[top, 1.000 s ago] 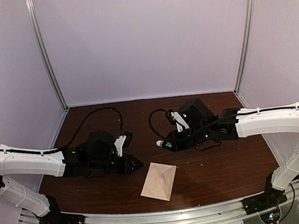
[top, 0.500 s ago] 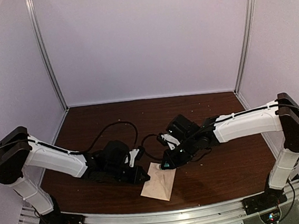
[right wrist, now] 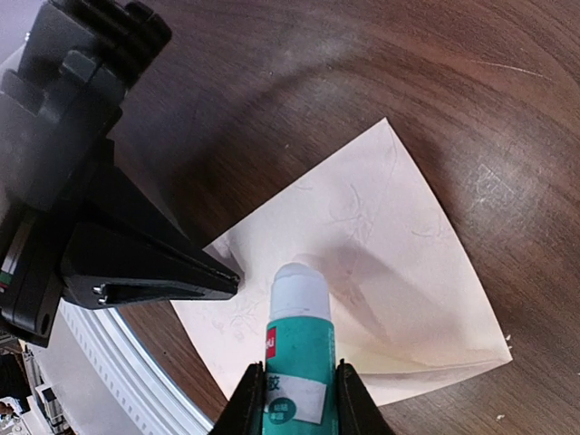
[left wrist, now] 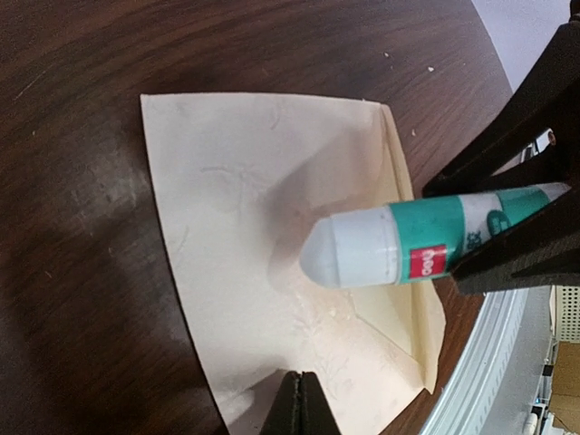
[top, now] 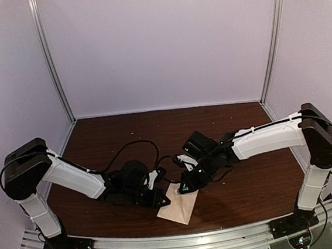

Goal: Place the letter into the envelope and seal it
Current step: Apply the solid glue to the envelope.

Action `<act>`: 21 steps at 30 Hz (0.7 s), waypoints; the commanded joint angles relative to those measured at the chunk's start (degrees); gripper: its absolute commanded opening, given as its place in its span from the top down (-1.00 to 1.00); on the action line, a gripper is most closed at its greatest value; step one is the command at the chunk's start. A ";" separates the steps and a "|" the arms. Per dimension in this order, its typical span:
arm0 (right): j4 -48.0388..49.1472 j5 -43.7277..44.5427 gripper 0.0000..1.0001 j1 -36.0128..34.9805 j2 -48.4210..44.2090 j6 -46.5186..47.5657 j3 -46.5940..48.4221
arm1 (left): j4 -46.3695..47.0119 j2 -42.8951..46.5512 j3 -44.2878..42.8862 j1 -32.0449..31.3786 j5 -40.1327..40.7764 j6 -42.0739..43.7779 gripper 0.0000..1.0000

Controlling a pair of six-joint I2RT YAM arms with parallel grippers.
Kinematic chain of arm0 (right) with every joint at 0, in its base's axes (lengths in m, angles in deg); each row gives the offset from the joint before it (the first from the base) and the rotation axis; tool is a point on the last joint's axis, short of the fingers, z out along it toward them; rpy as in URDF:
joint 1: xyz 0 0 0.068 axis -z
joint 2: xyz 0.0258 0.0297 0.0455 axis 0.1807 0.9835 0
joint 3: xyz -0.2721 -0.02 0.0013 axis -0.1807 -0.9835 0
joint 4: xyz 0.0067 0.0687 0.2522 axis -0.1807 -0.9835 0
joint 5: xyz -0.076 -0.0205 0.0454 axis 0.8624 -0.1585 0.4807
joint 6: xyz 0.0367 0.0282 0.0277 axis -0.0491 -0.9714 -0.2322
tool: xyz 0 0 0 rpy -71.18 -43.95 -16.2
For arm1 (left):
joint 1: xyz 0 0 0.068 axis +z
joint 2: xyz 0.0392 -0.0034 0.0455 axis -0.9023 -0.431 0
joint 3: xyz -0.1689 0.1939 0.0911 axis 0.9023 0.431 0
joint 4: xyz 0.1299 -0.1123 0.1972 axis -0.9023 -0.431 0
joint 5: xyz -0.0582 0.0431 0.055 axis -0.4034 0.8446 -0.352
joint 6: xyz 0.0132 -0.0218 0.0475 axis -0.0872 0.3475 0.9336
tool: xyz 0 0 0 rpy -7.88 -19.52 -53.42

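The envelope lies flat on the dark brown table, low in the middle of the overhead view. It is turned cornerwise and sits close to the metal rail along the bottom edge. It is pale beige-pink, with fold lines showing across its upper face.

Both arms reach in and meet over it. The left gripper comes from the left of the frame with its two black fingers pressed tightly together into a single point, holding nothing. In the left wrist view that point sits at the bottom of the frame, over the paper, inside its edge. From the right wrist camera it shows at the left side of the envelope.

The right gripper comes in from the right and its fingers are clamped around a glue stick. The stick has a teal body, a small red patch on its label and a white rounded end. That end sticks out past the fingers and points down at the middle of the envelope, with its shadow on the paper just beneath. I can't tell from here whether the tip actually touches the paper or hangs a little above it.

Black cables loop over the table behind the two wrists.
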 commanded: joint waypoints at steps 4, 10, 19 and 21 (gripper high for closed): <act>-0.53 0.20 0.87 0.05 1.47 0.08 1.30 | 1.48 -1.29 -1.18 -0.32 1.27 1.22 1.00; -1.46 0.30 0.87 0.01 0.62 -0.24 0.74 | -0.55 -1.11 -0.92 -0.30 3.02 1.10 1.00; -3.46 0.51 0.87 0.08 -0.14 0.26 -0.62 | -2.05 -1.10 -1.57 -0.31 4.10 1.19 1.00; -3.31 0.54 0.87 0.00 0.06 0.31 -0.68 | -2.06 -1.11 -1.57 -0.32 4.04 1.18 1.00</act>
